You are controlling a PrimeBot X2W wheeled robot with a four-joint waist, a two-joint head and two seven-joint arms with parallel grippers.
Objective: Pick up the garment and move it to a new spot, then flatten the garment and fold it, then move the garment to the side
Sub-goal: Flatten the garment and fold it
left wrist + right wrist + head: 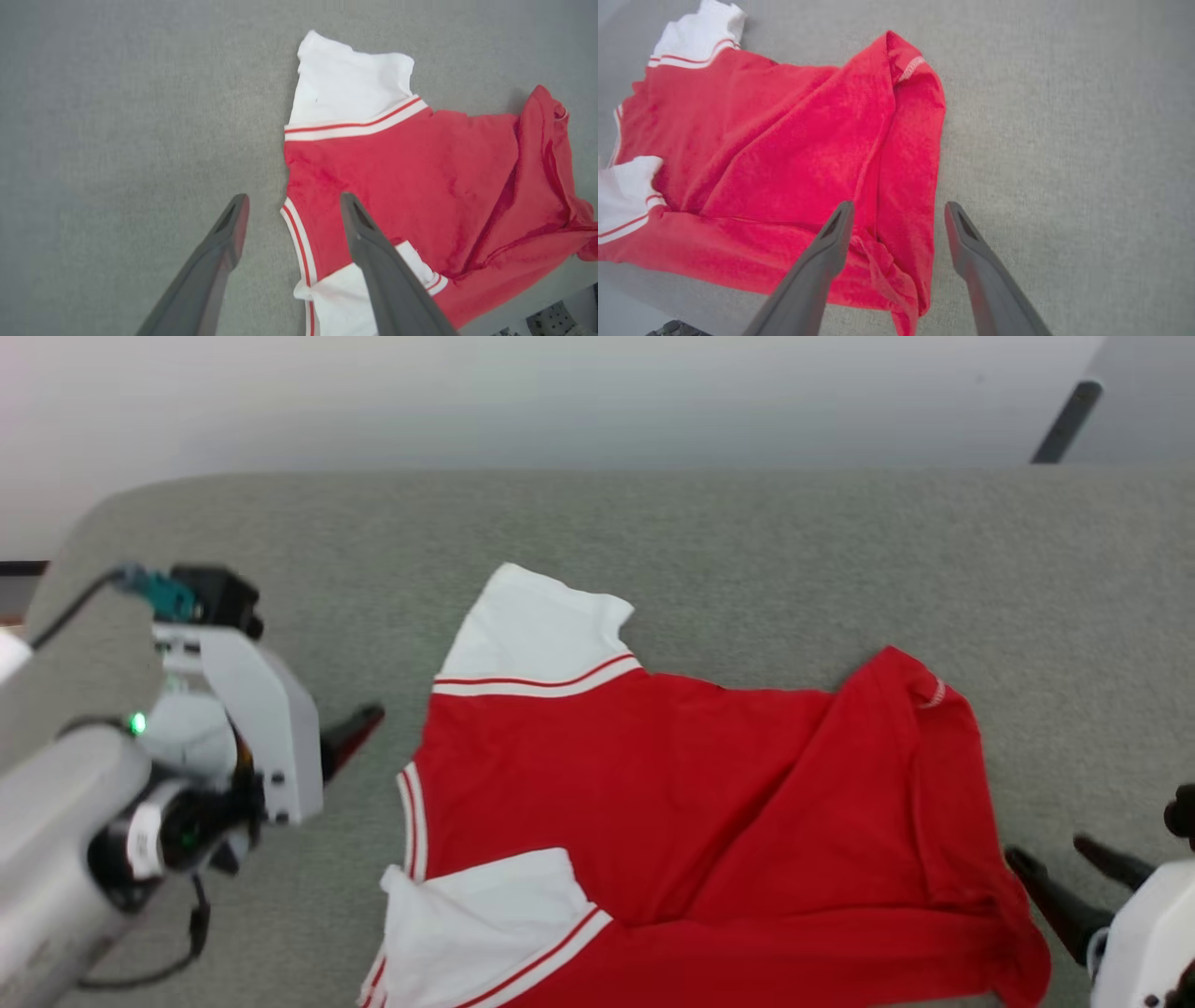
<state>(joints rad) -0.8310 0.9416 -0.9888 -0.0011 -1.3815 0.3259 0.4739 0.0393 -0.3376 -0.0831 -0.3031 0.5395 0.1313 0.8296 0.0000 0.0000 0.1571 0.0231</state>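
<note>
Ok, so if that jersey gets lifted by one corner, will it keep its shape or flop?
Probably flop: the jersey lies in soft folds and creases, so it would likely drape from the pinch. It looks thin, so probably light. Pushed, it may bunch rather than slide, since the grey surface looks textured.

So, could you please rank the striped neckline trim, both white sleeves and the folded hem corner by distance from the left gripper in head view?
From the left gripper:
1. Striped neckline trim, just right of it.
2. Far white sleeve, then near white sleeve.
3. Hem corner, far right.
</note>
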